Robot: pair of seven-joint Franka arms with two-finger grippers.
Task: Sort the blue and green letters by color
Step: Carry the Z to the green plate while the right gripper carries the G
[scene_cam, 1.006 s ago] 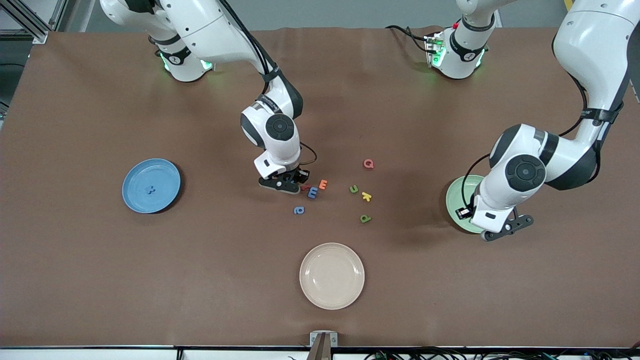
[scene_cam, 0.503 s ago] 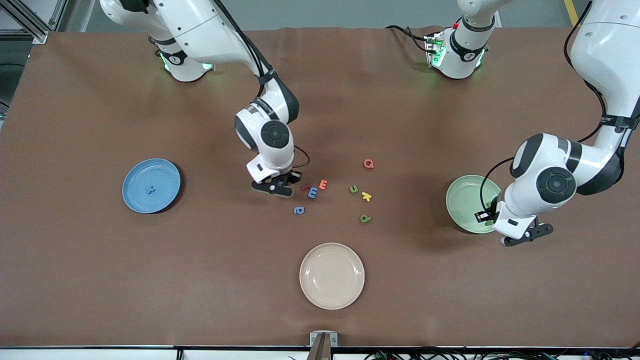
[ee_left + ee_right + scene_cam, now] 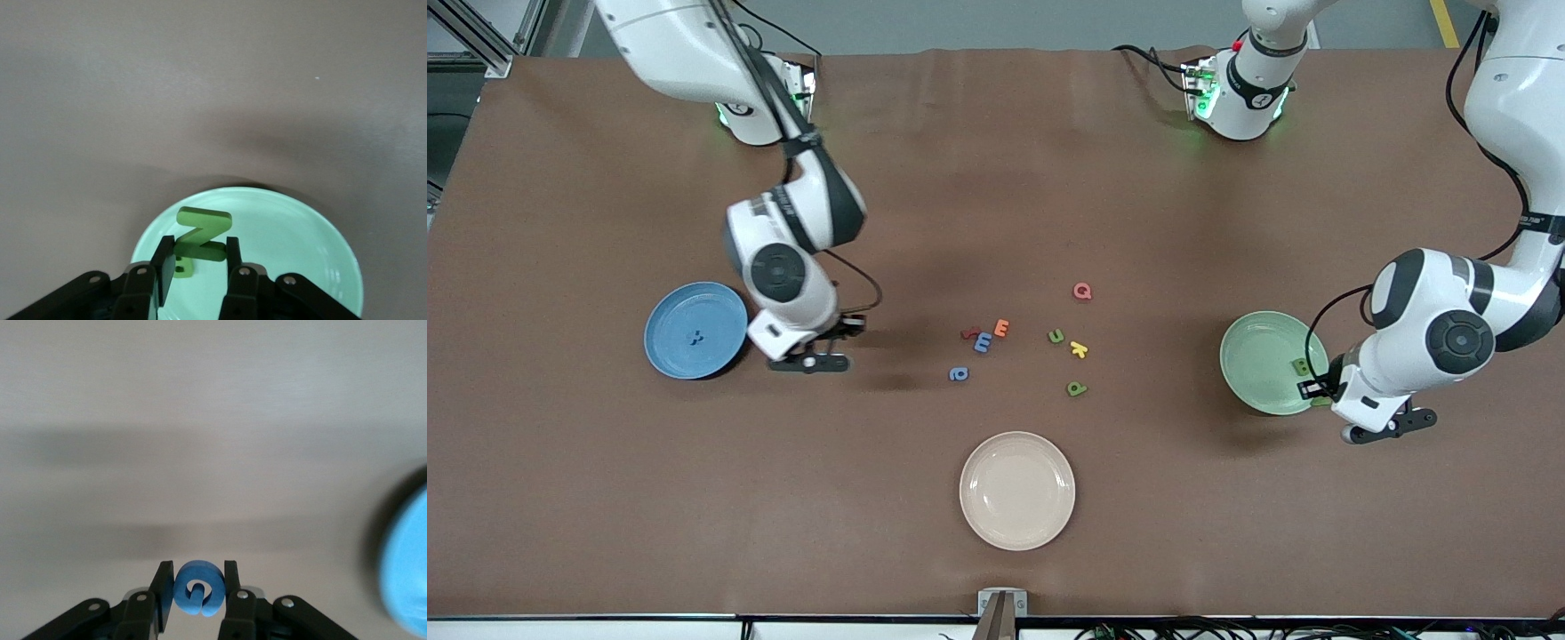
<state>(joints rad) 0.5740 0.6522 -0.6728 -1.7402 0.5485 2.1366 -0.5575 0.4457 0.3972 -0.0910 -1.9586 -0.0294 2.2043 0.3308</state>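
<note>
The brown-covered table (image 3: 605, 498) fills the frame, with grey floor glimpsed along the upper edge. The right gripper (image 3: 199, 577) is clamped on the blue G (image 3: 197, 589) beside the blue plate (image 3: 660, 311), presumably for dropping next to the x (image 3: 692, 338). The left gripper (image 3: 200, 257) appears closed on the green N (image 3: 203, 230) above the green plate (image 3: 1254, 356), where the B (image 3: 1302, 364) lies. A cream plate (image 3: 1017, 490) is seen low in the middle. Mid-frame, m (image 3: 983, 341), a (image 3: 959, 374), u (image 3: 1056, 336) and p (image 3: 1077, 388) are left unsorted among the red, orange, pink and yellow strays.
</note>
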